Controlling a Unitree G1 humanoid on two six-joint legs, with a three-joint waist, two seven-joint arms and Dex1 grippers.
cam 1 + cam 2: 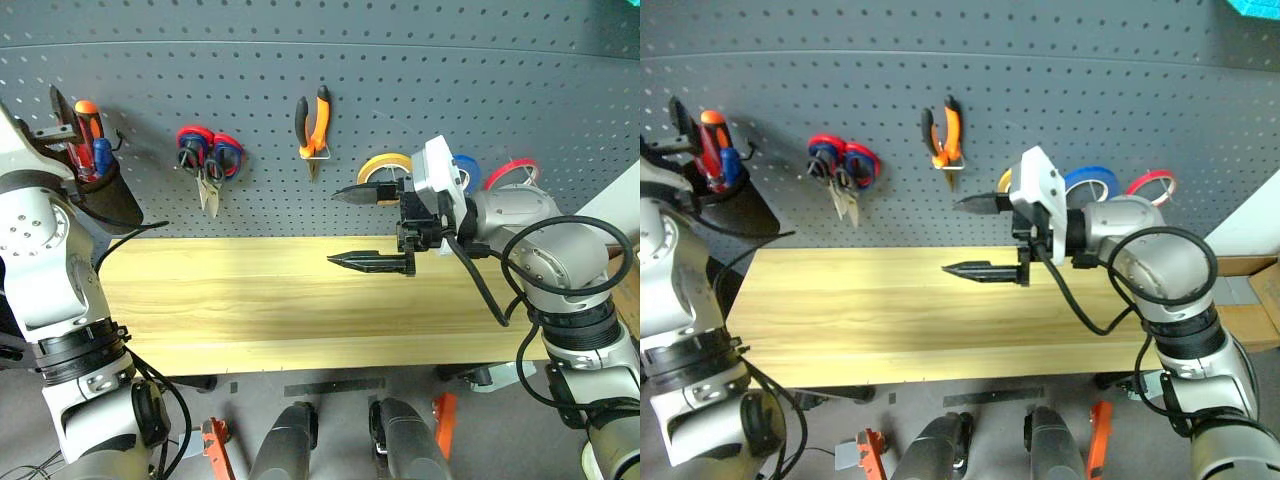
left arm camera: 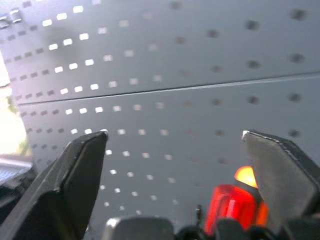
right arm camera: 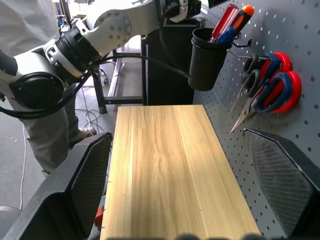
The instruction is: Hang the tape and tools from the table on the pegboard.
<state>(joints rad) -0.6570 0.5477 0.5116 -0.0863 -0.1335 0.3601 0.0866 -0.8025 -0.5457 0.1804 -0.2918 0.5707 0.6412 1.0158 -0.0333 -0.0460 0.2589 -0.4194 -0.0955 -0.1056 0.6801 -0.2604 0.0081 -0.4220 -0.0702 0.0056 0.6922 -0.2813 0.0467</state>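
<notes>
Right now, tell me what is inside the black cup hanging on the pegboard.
The black cup holds three drivers standing handle-up: a clear red handle, an orange handle and a blue handle. Their shafts and tips are hidden by the cup wall.

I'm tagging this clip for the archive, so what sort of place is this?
Most likely a workshop or tool bench. A dark grey pegboard holds hanging pliers, scissors and rolls of tape, a black cup holds screwdrivers, and a wood-topped table stands below.
</notes>
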